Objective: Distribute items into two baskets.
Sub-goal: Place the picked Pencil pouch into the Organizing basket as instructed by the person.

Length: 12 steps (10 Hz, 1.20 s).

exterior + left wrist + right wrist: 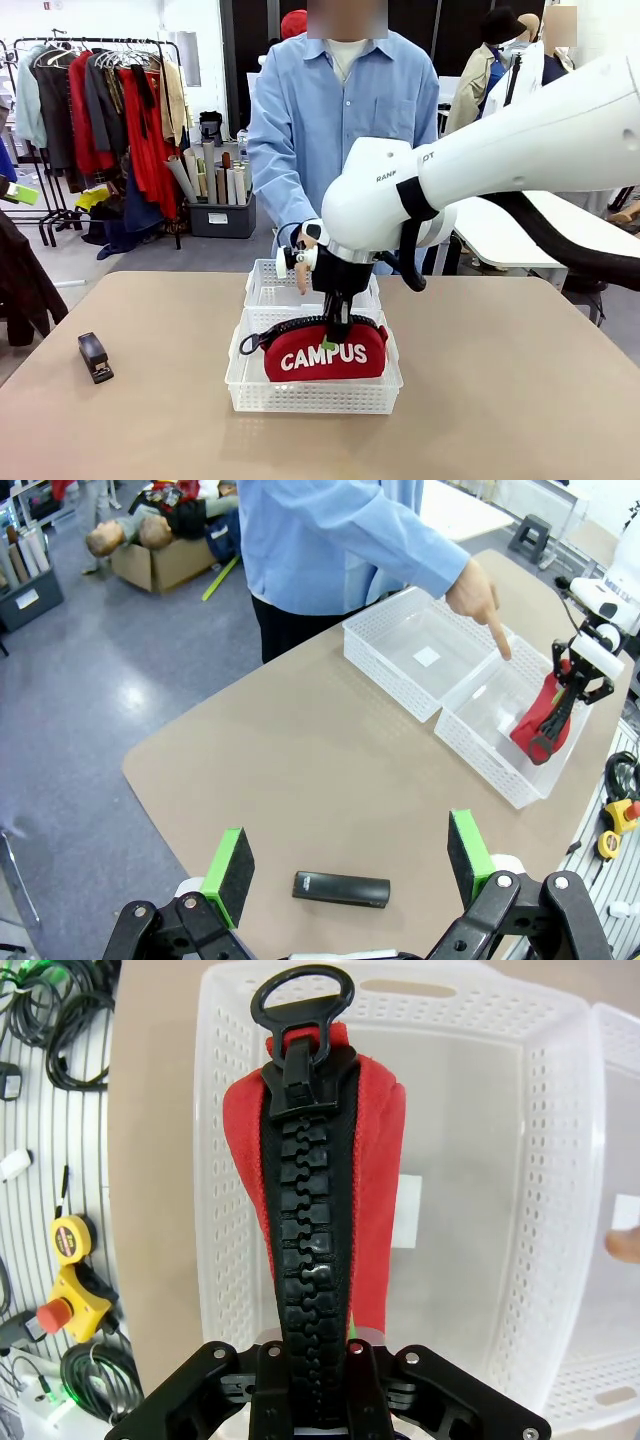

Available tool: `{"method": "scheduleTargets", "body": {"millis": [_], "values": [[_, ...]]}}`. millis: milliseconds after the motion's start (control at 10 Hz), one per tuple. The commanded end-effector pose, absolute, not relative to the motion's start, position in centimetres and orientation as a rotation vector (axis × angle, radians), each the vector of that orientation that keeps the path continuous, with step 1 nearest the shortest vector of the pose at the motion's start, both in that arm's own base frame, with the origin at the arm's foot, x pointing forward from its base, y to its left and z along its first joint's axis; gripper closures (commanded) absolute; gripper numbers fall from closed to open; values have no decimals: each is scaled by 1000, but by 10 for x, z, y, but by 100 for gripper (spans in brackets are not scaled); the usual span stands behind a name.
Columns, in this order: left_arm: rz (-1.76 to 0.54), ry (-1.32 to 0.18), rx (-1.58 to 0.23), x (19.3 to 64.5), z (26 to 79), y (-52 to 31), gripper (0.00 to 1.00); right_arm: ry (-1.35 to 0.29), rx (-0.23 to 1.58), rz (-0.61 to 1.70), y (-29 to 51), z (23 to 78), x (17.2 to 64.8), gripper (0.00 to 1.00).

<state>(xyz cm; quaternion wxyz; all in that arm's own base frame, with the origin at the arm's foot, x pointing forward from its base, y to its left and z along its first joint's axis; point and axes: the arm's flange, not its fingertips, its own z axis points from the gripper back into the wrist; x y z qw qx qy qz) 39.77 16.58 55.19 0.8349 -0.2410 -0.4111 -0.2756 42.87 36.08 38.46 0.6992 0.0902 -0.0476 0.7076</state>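
Red pouch (325, 358) is inside the nearer basket (300, 398), zipper edge pinched between right fingers (337, 316); left fingers (232, 870) gape over stapler (341, 888).

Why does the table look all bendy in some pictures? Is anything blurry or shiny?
Left wrist view: a wide-angle lens bows the table edge, and the floor shows a pale glare patch. Right wrist view: the basket walls bulge the same way; the red pouch is close yet sharp. Front view: lines run straight, light is even, the stapler is crisp.
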Motion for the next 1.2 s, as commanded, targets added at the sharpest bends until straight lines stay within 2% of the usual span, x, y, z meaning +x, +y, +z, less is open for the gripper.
{"method": "scheduleTargets", "body": {"millis": [0,400,1100], "values": [[-588,-889,-524,397,552,166,0,-128,192,1610,362,376,426,100],[-588,-889,-524,397,552,166,0,-99,238,1606,363,361,428,100],[-588,-889,-524,397,552,166,0,-80,219,1590,366,362,428,100]]}}
